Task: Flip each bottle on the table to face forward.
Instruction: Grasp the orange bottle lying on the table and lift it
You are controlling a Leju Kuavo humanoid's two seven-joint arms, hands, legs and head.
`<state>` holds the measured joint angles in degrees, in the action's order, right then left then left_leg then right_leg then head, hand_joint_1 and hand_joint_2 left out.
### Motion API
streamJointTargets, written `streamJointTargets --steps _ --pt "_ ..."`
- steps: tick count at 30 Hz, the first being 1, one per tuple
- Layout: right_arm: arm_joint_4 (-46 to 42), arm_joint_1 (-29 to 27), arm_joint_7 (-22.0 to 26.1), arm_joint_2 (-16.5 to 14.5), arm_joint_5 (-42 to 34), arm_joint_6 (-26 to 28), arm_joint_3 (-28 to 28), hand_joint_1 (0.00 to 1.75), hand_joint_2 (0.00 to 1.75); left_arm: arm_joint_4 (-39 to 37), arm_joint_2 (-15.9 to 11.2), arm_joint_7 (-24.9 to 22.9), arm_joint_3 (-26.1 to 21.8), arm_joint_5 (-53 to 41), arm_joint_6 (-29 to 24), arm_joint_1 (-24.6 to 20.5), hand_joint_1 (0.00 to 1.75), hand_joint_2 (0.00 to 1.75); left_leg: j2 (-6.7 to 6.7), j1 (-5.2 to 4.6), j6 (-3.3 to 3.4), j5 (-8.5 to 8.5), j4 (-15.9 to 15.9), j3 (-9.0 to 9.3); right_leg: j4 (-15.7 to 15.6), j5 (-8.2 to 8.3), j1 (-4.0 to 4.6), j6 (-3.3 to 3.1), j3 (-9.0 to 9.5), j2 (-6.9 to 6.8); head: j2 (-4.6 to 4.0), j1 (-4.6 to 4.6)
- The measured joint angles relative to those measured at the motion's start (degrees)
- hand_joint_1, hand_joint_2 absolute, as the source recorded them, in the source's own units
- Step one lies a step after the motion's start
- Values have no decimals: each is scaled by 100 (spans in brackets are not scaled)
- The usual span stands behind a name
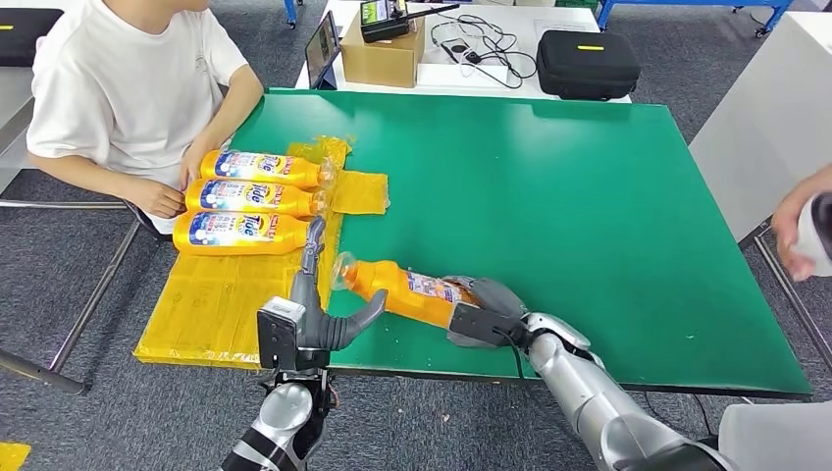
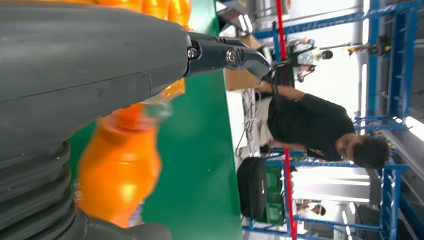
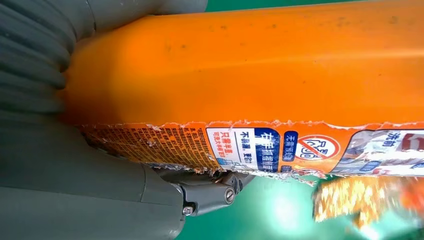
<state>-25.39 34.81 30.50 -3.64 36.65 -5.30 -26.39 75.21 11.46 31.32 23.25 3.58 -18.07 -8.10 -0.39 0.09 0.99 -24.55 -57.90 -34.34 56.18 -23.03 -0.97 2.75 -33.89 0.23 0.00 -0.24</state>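
Bottle held at near bench edge

Orange bottle [image 1: 407,289] lies on its side on the green bench [image 1: 589,196], back label showing, its base gripped by the right robot hand [image 1: 481,312]. Left robot hand [image 1: 319,309] is empty, fingers spread beside the cap. Three Tide bottles [image 1: 250,199] lie front-up on yellow sheet [image 1: 211,304] near a seated person [image 1: 137,88].

Both arms are silver metal with rounded segments. The left hand [image 1: 319,316] has a boxy black wrist block capped by a pale plate, a thick grey thumb and darker fingers. The right hand [image 1: 481,312] is grey, with a thin black cable along its wrist. Close up, a ribbed grey cover and small silver screws show.
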Motion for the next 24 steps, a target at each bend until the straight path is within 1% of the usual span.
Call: streamJointTargets --steps 3,6,8,14,18,21,24 --pt "-233 -333 273 -113 -630 494 235 175 175 73 3 -142 -7 549 200 108 0 175 -2 2 -3 -2 1 -12 2 -2 1 1 -10 0 0 1" --pt "-503 -673 394 -281 -1038 907 486 175 175 234 7 -222 -21 949 312 244 0 175 -4 2 -4 -1 1 -28 3 -2 1 2 -26 -1 0 -1" --pt "-680 -858 444 -377 -1289 1145 631 175 175 360 21 -225 -58 1184 318 328 0 175 -10 2 -4 0 1 -36 4 -3 1 3 -30 -1 0 0" --pt "-1597 -1444 595 -730 -2675 2114 1261 175 175 1078 118 -125 -264 2099 298 749 0 175 -15 1 -4 -1 1 -61 5 -5 -2 5 -52 -3 0 0" --pt "-2448 -1814 729 -918 -3497 2753 1644 175 175 1605 137 -125 -325 2521 678 1018 0 175 -17 0 -4 -2 1 -78 3 -6 -3 5 -69 -3 0 -1" --pt "-2950 -2011 758 -961 -3768 2970 1824 175 175 1797 133 -192 -339 2669 920 1120 0 175 -16 -1 -4 -2 1 -82 2 -6 -3 5 -75 -3 0 -1" --pt "-3518 -2242 812 -979 -3900 3099 1898 175 175 1829 85 -376 -296 2868 1361 1160 0 175 -17 -1 -4 -2 1 -85 2 -5 -3 5 -78 -4 0 -1"
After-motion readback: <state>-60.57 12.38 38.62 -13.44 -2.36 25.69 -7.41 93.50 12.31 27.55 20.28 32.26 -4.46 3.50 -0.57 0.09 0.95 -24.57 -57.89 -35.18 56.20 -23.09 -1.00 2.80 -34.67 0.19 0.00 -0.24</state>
